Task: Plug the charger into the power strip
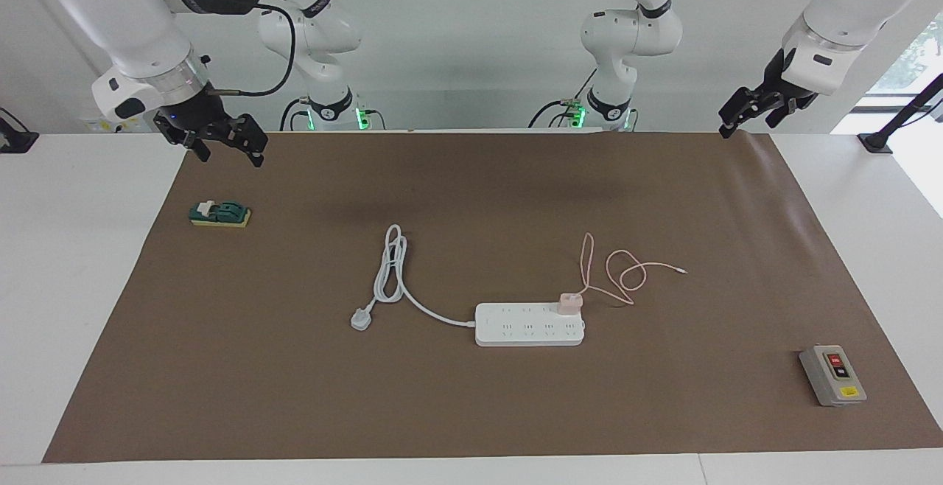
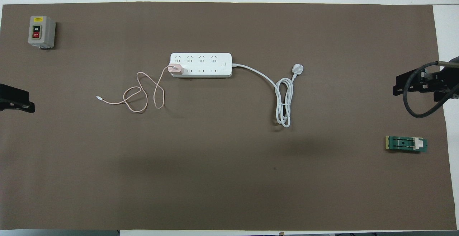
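The white power strip [image 1: 529,324] lies flat near the middle of the brown mat. The pale pink charger [image 1: 569,302] stands upright on it, in the socket row nearer the robots, at the end toward the left arm. Its thin pink cable [image 1: 626,275] loops loosely on the mat beside the strip. My left gripper [image 1: 745,127] hangs open and holds nothing, raised over the middle of the mat's left edge. My right gripper [image 1: 228,155] waits open and holds nothing, over the middle of the mat's right edge.
The strip's thick white cord [image 1: 390,264] coils toward the right arm's end and finishes in a white plug [image 1: 360,318]. A grey box with red and black buttons [image 1: 832,374] and a green switch block [image 1: 219,214] lie on the mat [image 1: 471,411].
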You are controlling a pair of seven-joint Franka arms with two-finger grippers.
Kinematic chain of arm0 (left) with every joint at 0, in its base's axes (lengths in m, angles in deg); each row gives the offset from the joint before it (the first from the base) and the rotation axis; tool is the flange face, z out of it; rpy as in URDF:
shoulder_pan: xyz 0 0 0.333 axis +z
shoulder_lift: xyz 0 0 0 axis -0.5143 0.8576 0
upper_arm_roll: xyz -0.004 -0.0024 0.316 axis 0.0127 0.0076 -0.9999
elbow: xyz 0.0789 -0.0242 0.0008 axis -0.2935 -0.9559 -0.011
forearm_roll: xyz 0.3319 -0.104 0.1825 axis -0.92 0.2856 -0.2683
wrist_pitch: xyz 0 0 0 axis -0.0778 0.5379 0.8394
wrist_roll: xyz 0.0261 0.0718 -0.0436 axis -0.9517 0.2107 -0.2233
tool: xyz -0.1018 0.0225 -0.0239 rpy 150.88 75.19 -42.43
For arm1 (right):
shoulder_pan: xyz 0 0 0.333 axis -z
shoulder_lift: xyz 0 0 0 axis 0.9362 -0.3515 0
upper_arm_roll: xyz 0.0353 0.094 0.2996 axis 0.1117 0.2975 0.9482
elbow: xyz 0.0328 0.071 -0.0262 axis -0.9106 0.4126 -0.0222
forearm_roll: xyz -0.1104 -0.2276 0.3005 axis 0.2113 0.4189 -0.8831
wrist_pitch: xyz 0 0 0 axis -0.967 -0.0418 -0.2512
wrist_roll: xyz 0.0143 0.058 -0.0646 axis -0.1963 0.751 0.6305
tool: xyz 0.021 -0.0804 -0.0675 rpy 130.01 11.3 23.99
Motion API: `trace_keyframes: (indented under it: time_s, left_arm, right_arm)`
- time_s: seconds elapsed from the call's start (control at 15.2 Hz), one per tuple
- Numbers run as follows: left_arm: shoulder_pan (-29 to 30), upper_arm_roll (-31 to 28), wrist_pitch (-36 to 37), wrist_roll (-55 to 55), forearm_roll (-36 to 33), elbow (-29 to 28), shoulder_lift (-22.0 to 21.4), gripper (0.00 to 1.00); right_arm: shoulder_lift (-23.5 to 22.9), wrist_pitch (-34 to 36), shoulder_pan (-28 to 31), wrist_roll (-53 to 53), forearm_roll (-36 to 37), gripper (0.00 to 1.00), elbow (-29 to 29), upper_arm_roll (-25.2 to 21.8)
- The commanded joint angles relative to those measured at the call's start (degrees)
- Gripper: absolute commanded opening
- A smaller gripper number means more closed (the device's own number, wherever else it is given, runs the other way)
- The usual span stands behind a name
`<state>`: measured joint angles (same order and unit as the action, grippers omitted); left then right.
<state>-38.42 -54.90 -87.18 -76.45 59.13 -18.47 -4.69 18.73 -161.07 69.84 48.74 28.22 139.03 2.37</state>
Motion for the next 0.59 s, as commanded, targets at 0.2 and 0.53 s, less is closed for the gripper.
trace_keyframes:
  time_s: [0.2,0.53]
  left_arm:
    - [0.5,0.8,-1.3,1.1,0.3,-2.0,-1.3,1.00]
    - [0.3,1.1,-4.3,5.8,0.3,-2.4,-1.3,1.00]
  right_arm:
    - [0.6,1.1,1.1,0.9,-0.9,1.00,0.0,0.8]
    - [0.6,1.1,1.2,0.9,-0.9,1.00,0.0,0.8]
